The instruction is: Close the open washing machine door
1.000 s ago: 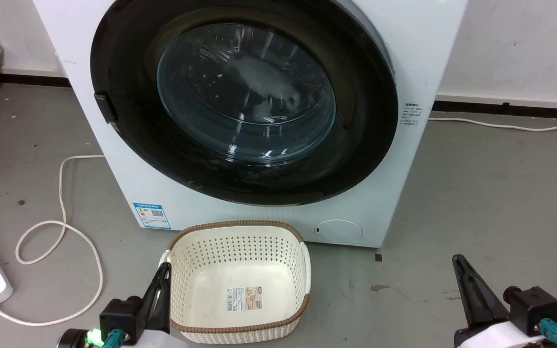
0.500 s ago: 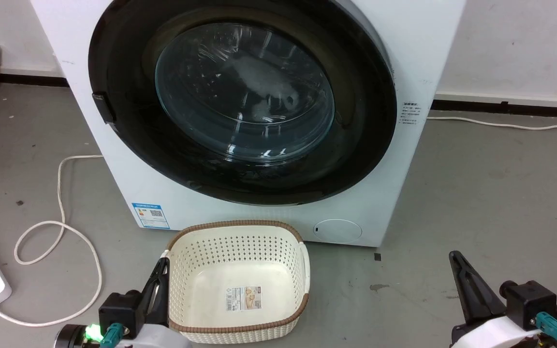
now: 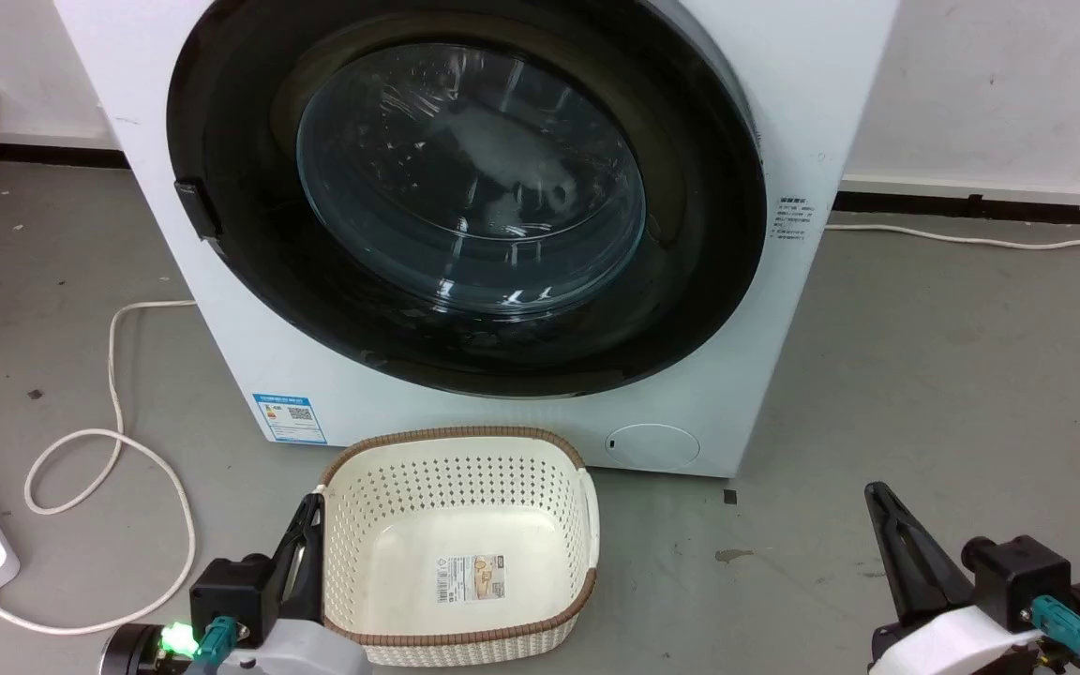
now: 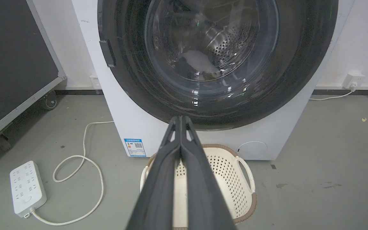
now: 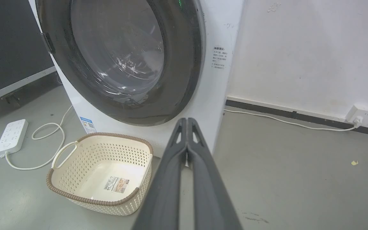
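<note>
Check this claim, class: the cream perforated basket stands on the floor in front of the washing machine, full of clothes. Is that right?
Not quite. The cream perforated basket does stand on the floor in front of the washing machine, but it holds no clothes: the head view shows its bare bottom with just a label sticker.

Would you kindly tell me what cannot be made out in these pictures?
- Top of the big white front-loading washing machine: cut off by the head view's upper edge.
- Pale items behind the round glossy black door: left wrist view, smeared by glass reflections.
- Blue label sticker print: too small, head view.
</note>
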{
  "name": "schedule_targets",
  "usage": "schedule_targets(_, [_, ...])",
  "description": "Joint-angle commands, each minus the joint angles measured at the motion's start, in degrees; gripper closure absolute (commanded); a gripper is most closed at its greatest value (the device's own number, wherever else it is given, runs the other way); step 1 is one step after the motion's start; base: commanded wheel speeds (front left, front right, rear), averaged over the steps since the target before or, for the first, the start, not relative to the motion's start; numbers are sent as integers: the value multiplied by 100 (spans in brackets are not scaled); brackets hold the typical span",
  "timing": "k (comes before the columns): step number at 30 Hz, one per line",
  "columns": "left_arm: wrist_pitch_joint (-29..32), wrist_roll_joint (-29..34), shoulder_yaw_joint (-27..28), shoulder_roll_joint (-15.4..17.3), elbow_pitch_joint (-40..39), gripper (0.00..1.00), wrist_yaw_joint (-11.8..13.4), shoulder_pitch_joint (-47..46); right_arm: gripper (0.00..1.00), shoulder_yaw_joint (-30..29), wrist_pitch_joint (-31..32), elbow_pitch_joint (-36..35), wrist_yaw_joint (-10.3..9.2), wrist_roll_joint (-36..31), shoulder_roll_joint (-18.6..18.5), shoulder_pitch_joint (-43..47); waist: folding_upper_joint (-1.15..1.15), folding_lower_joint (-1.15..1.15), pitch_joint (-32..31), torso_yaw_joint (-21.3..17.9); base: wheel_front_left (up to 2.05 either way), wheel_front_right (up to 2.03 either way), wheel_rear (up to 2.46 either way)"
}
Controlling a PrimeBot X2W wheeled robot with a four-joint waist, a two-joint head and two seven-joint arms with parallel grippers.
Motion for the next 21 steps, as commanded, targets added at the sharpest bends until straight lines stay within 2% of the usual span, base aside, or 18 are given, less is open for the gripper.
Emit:
schedule_targets(1, [36,44,16,-4,-46,100,35,-97,100,17,45,-68,-3,-51,17,-90,0,0,1,-3,0,0,0])
schedule_targets(21, [259,109,59,-21,-175,100,91,-154,100,78,261,-177,-4,-101,21,-136,0,0,13,-29,0,0,0])
